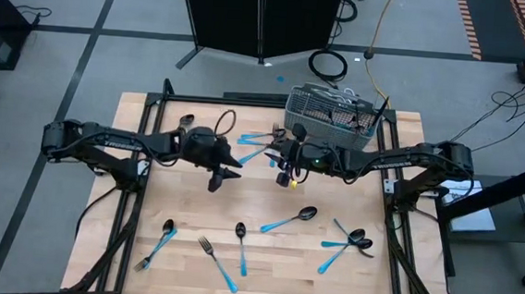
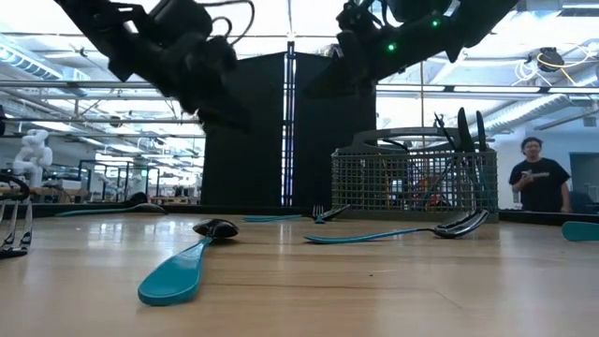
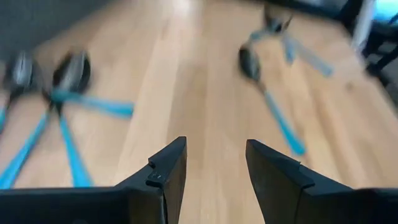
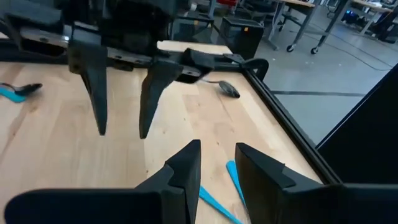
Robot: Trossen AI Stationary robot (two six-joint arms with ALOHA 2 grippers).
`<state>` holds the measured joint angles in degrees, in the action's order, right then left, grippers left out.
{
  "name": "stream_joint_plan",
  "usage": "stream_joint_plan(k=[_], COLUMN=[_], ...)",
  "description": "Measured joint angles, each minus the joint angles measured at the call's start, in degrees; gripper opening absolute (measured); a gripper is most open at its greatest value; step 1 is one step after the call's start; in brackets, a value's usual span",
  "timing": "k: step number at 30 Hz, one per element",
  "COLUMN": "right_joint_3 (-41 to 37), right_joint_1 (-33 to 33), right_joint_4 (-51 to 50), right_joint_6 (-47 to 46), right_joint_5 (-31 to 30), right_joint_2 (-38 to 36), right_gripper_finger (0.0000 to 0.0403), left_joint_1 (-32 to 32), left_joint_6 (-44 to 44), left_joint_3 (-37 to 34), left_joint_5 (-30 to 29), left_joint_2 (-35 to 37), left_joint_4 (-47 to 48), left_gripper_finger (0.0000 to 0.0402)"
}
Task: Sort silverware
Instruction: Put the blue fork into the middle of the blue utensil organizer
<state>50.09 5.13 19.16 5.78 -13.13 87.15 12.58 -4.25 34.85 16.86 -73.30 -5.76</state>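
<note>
Silverware [image 1: 287,222] with blue handles lies scattered over the wooden table [image 1: 184,206], most of it well in front of the grey wire-mesh basket [image 1: 329,117] at the far edge, a few pieces just beside the basket and some standing inside it. Close in front of the basket hangs the right gripper [image 1: 286,171], jaws parted a little and holding nothing. Farther from the basket, on the same line, the left gripper [image 1: 226,174] hovers with jaws apart and empty.
</note>
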Motion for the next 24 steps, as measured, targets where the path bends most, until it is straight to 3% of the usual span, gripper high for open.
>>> stream_joint_plan(k=[10,15,20,24], right_joint_3=[-0.02,-0.02,-0.02,-0.02], right_joint_1=[0.02,0.02,0.02,0.03], right_joint_4=[-2.58,-2.8,-2.89,-3.38], right_joint_6=[1.1,1.15,1.14,2.17], right_joint_5=[-0.07,-0.35,-0.35,-0.35], right_joint_2=[0.0,0.0,0.0,0.0], right_gripper_finger=[0.0093,0.0093,0.0093,0.0093], left_joint_1=[2.92,8.03,12.03,13.91], left_joint_6=[5.88,7.31,11.17,9.32], left_joint_3=[2.27,4.3,7.58,12.27], left_joint_5=[-12.68,-8.34,-6.78,-5.47], left_joint_2=[-3.85,-12.28,-20.32,-24.82], left_joint_4=[0.09,-6.85,-6.89,-7.15], left_gripper_finger=[0.0161,0.0161,0.0161,0.0161])
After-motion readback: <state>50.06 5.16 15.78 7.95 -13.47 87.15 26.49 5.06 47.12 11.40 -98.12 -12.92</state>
